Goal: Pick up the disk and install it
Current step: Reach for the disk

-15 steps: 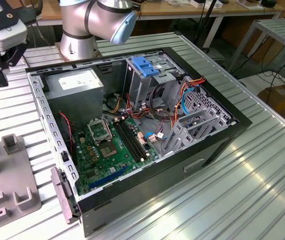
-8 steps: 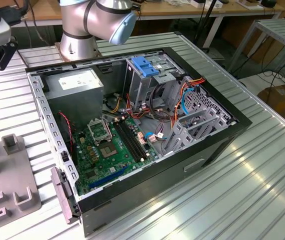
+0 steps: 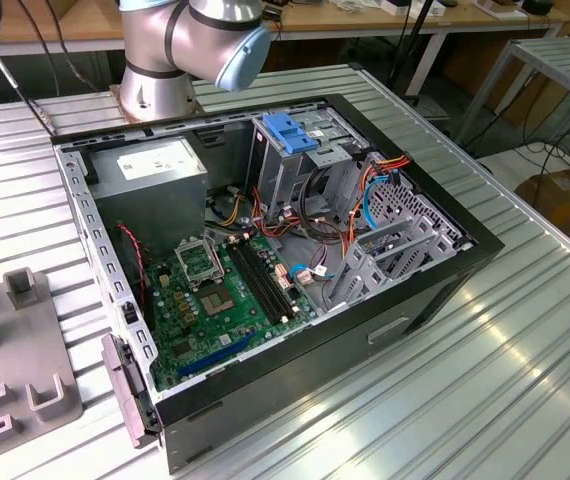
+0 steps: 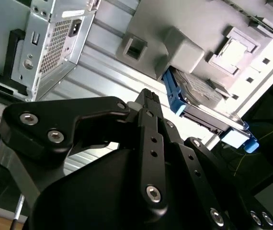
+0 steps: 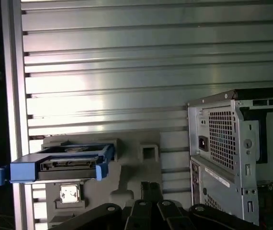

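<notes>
The disk (image 5: 62,164) is a flat silver drive clipped in a blue plastic frame. It rests level on a raised part of a grey holder block (image 5: 131,175) on the slatted table. In the second wrist view the disk (image 4: 199,93) shows its metal face and blue frame edge. My gripper (image 5: 149,186) is shut with nothing in it. It hovers over the holder block, beside the disk and apart from it, between the disk and the computer case (image 5: 227,153). The black gripper (image 4: 148,98) linkage fills much of the second wrist view.
The open computer case (image 3: 435,290) lies on its side on the ribbed metal table (image 3: 485,380). Inside are a green motherboard (image 3: 225,290), a grey power supply box (image 3: 155,175), loose cables and a metal drive cage with a blue latch (image 3: 290,132). The arm's base (image 3: 155,60) stands behind the case.
</notes>
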`<action>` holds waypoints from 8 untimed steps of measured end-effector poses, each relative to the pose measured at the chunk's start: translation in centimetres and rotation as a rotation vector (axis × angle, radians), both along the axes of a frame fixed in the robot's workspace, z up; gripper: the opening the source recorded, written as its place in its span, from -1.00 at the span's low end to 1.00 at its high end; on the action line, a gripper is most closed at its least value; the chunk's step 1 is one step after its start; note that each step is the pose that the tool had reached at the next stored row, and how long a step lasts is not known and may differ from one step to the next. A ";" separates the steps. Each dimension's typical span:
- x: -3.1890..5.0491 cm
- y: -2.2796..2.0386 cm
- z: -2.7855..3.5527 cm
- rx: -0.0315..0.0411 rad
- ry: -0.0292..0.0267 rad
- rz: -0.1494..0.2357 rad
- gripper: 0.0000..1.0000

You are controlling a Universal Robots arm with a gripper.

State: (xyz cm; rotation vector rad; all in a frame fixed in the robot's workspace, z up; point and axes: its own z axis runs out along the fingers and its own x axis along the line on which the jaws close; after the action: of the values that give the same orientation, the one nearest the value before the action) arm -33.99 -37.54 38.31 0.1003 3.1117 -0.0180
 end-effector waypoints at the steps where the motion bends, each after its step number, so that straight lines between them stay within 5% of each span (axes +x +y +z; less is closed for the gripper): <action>1: -0.76 0.03 -0.03 0.0001 0.0002 0.000 -0.80; 8: -4.54 0.11 -0.13 0.0001 0.0032 0.000 -0.80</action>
State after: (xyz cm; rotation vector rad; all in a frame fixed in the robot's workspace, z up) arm -38.53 -37.43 38.18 0.1005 3.1149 -0.0180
